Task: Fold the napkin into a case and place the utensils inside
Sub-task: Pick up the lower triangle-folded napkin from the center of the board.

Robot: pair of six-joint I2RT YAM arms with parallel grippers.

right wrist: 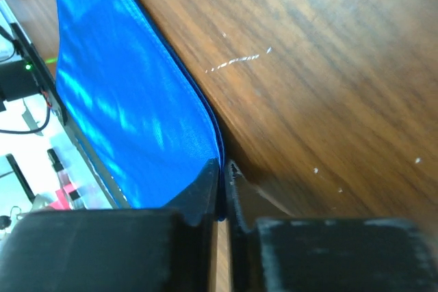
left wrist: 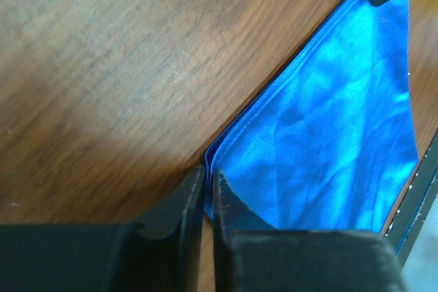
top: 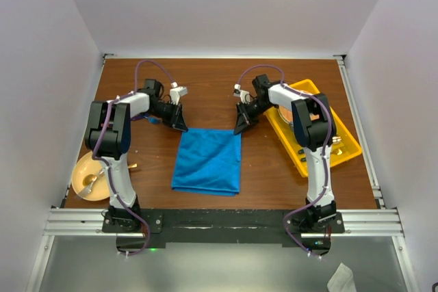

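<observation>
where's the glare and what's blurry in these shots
top external: even light, sharp, only soft shadows; left wrist: bright sheen streaks on the napkin, the left gripper dark and out of focus at the bottom; right wrist: similar sheen on the napkin, tiny glints on the table, and the background beyond its edge at lower left blown out white.

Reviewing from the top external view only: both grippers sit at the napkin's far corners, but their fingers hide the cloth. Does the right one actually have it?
Observer: Yes. In the right wrist view the napkin's corner edge runs in between the closed jaws of the right gripper.
Operator: And the left?
Observer: The left gripper has its jaws nearly together right at the corner. I cannot tell whether cloth sits between them.
Operator: Single layer?
Observer: Apparently not. The left wrist view shows what look like two stacked edges there.
</observation>
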